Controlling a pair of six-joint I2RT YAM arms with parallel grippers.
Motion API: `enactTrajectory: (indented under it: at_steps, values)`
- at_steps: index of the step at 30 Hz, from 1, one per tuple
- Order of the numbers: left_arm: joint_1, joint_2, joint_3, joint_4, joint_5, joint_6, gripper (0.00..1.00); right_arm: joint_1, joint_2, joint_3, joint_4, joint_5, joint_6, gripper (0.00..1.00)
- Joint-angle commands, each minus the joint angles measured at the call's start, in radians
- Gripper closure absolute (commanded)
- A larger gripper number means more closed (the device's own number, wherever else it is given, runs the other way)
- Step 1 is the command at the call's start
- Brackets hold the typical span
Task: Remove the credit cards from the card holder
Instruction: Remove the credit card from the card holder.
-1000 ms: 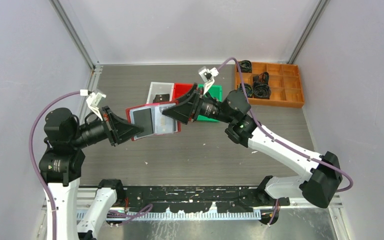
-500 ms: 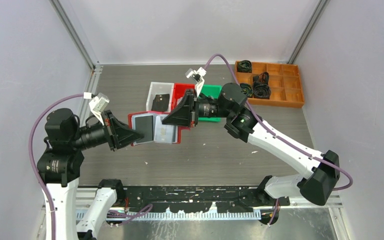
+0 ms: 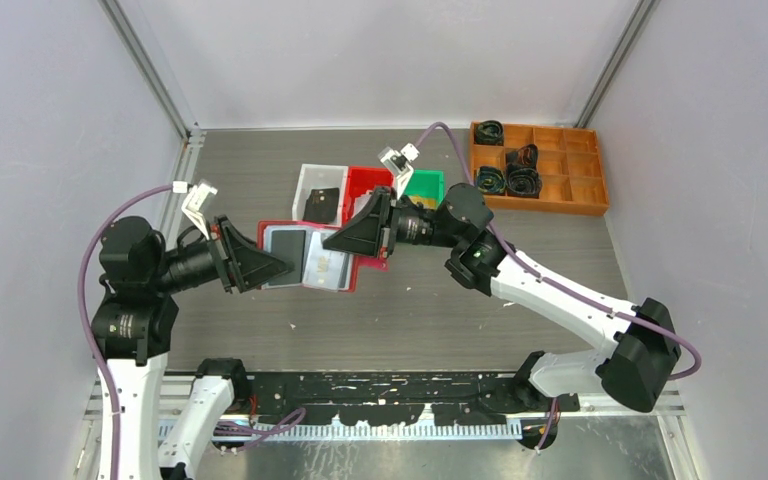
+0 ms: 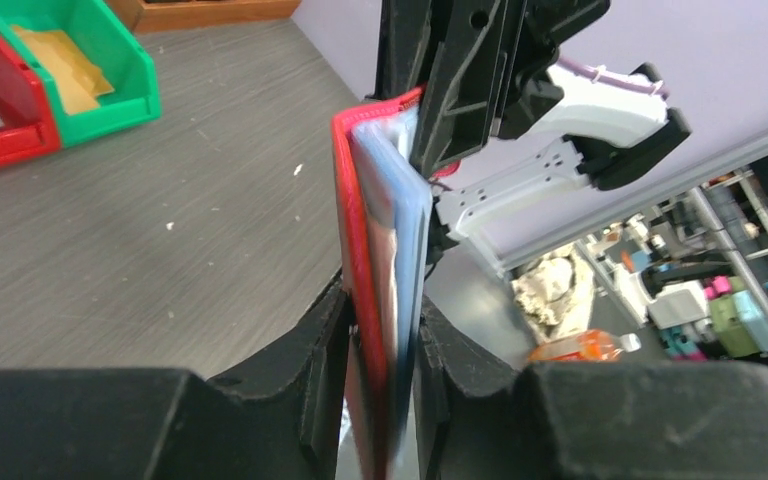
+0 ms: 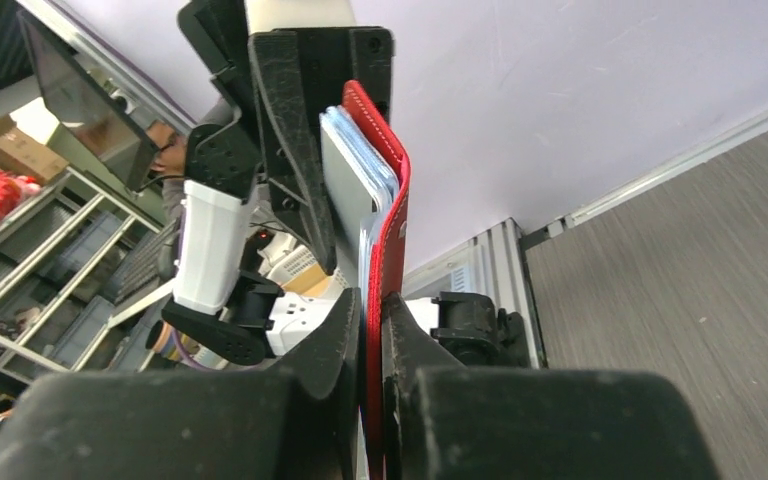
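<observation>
The red card holder [image 3: 345, 282] hangs open above the table between my two grippers. Its pale clear sleeves show a dark credit card [image 3: 285, 243] on the left and a silvery one [image 3: 328, 265] on the right. My left gripper [image 3: 278, 266] pinches the holder's left end. In the left wrist view that gripper [image 4: 385, 300] has the red cover [image 4: 355, 200] and the pale blue sleeves [image 4: 407, 200] between its fingers. My right gripper [image 3: 338, 244] is shut on the holder's right end. In the right wrist view that gripper [image 5: 370, 300] clamps the red edge [image 5: 392, 200], with pale cards [image 5: 350, 170] behind.
Behind the holder stand a white bin [image 3: 304, 182] with a dark card in it, a red bin [image 3: 365, 181] and a green bin [image 3: 424, 184]. An orange compartment tray [image 3: 560, 205] holding black cables sits at the back right.
My right gripper has closed on the holder's right end. The holder has shifted slightly toward the near side. My left jaws have eased a little but still flank the holder.
</observation>
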Motion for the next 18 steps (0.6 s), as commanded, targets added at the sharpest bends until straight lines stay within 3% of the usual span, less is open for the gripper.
enactTrajectory:
  at_steps: [1, 6, 13, 18]
  values:
    - [-0.001, 0.005, -0.020, 0.199, 0.086, -0.186, 0.70, 0.030, -0.038, -0.016, 0.206, 0.028, 0.067, 0.99]
    - [-0.001, 0.010, -0.033, 0.227, 0.103, -0.221, 0.69, 0.036, -0.033, -0.039, 0.264, 0.037, 0.096, 0.99]
    - [-0.001, 0.016, -0.009, 0.216, 0.121, -0.214, 0.85, 0.035, -0.072, -0.082, 0.230, 0.095, 0.055, 0.99]
    - [-0.001, 0.018, 0.006, 0.198, 0.104, -0.208, 0.88, 0.024, -0.092, -0.124, 0.223, 0.158, 0.048, 0.99]
